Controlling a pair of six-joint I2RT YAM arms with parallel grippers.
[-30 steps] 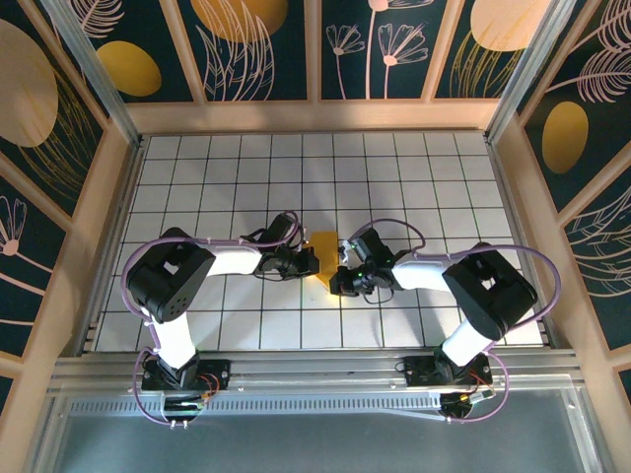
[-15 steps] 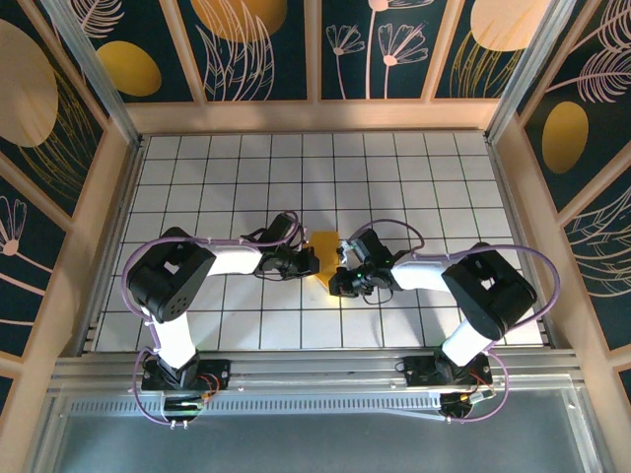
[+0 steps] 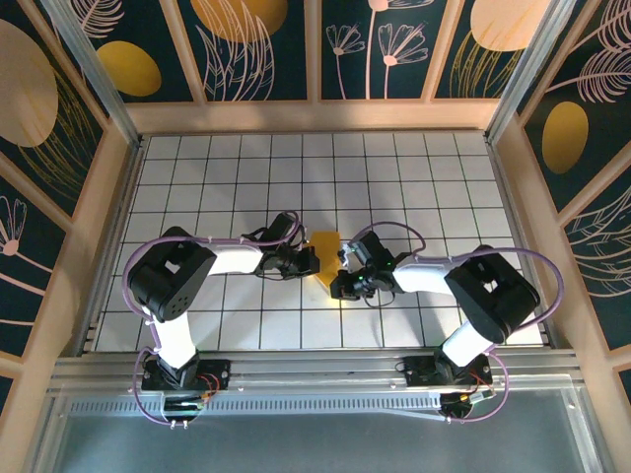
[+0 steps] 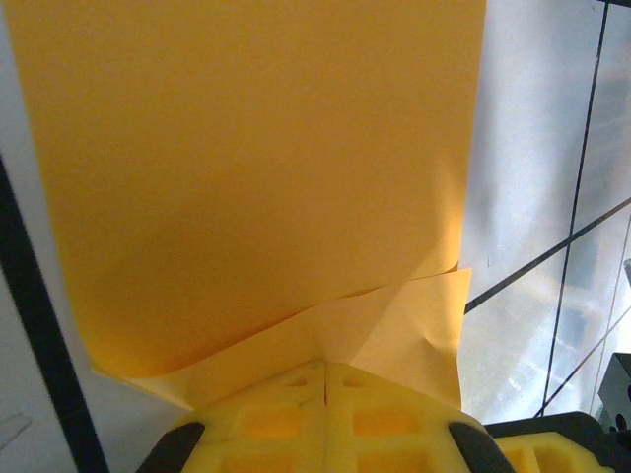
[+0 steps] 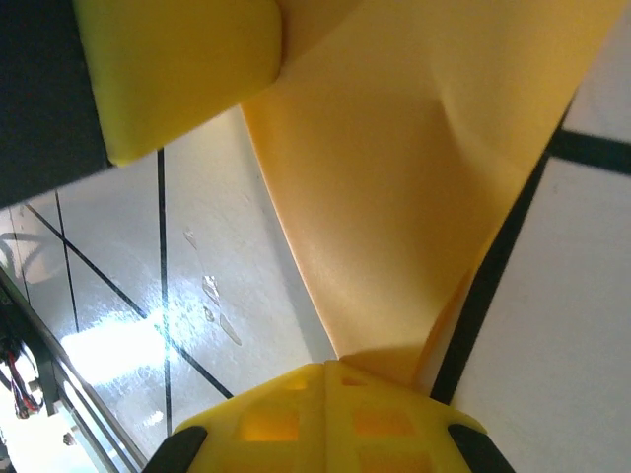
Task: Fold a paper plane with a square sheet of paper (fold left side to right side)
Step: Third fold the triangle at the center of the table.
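The orange-yellow sheet of paper (image 3: 323,248) lies between the two arms at the table's middle, folded into overlapping layers. In the left wrist view the paper (image 4: 256,177) spreads away from my left gripper (image 4: 325,367), whose jaws are shut on its near edge where two layers meet. From above, the left gripper (image 3: 308,262) holds the paper's left side. My right gripper (image 3: 341,280) holds its lower right. Up close, the right gripper (image 5: 330,367) is shut on a narrow corner of the paper (image 5: 394,227), and a yellow finger (image 5: 177,69) of the left gripper is at the paper's left edge.
The white grid table (image 3: 444,187) extends on all sides of the arms. Wooden side rails (image 3: 116,217) and patterned walls with yellow ovals (image 3: 128,67) border it. The arm bases (image 3: 182,374) sit at the near edge.
The right arm has shifted slightly and the paper has hardly moved between the grippers. Both grippers keep their hold.
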